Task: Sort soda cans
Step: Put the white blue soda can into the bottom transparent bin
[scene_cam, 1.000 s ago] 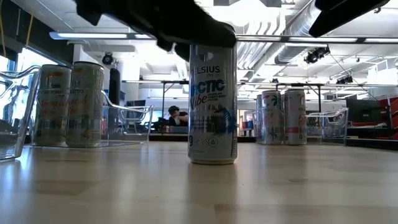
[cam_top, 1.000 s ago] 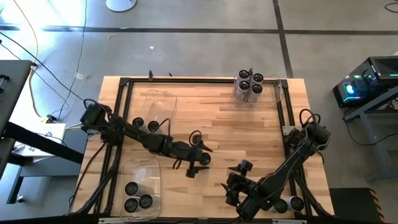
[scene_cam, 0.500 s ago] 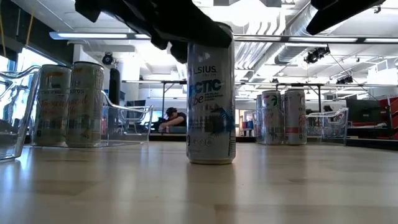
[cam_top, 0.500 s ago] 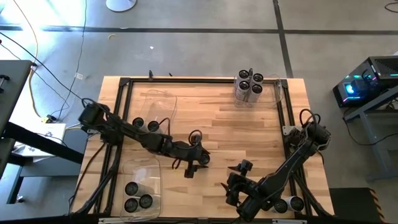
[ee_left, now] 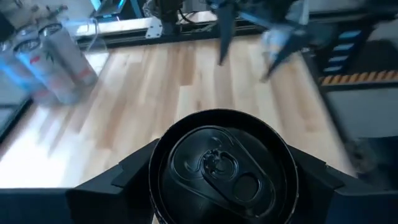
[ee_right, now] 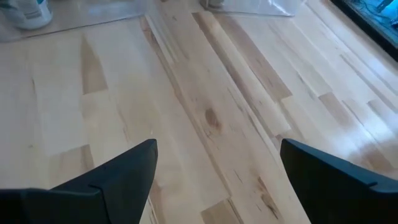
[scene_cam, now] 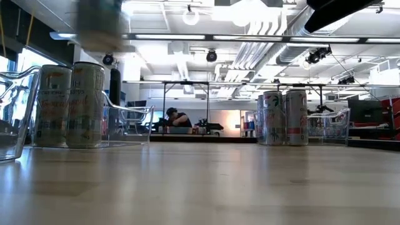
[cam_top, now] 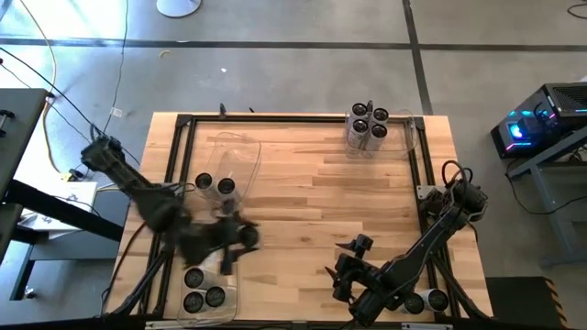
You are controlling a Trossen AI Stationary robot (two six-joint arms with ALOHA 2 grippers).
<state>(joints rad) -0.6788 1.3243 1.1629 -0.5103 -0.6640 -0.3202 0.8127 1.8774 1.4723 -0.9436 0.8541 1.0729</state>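
The left hand grips a soda can between its two fingers; the left wrist view looks straight down on the can's dark top with its pull tab. From above, this hand shows blurred at the near left of the desk, just beside the clear bin at the near left corner, where three cans stand. Two more cans stand in a second clear bin farther back on the left. A cluster of four cans sits at the far right corner, by another clear bin. The right hand waits with fingers spread wide over bare wood at the near right, holding nothing. Two cans rest at the near right edge beside that arm.
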